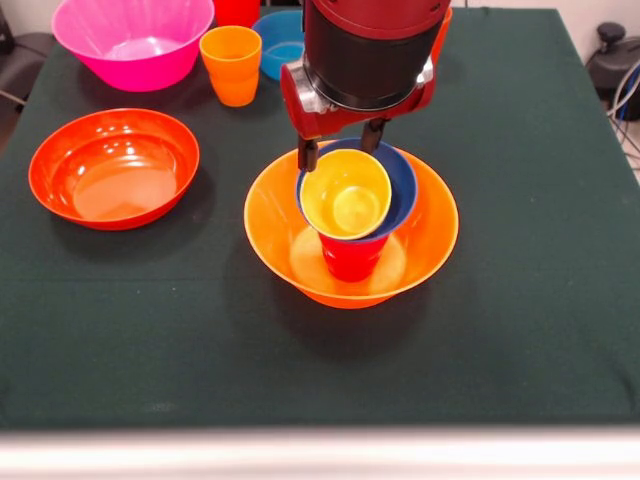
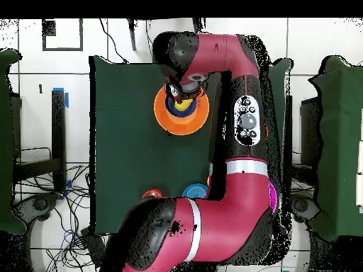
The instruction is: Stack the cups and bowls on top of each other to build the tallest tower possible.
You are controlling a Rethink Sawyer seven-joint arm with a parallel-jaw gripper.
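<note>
Orange big bowl (image 1: 430, 235) at mid-table, holding a red cup (image 1: 352, 256), a dark blue bowl (image 1: 400, 180) tilted on top, a yellow cup (image 1: 345, 194) nested inside. Gripper (image 1: 340, 148) at the blue bowl's far rim; jaw state impossible to tell. Far left: pink bowl (image 1: 132, 40), orange cup (image 1: 231, 64), light blue bowl (image 1: 278, 42). Left: shallow orange-red bowl (image 1: 113, 167). Bare green cloth (image 1: 540, 300) near and right.

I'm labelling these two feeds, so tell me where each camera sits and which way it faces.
Front view: across the table from the robot, looking down at the tower; the arm's end and claw drop in from above.
Overhead view: above the table, looking straight down; nearly the whole arm shows, base at the bottom.
Shared: the tower, claw, green table.
</note>
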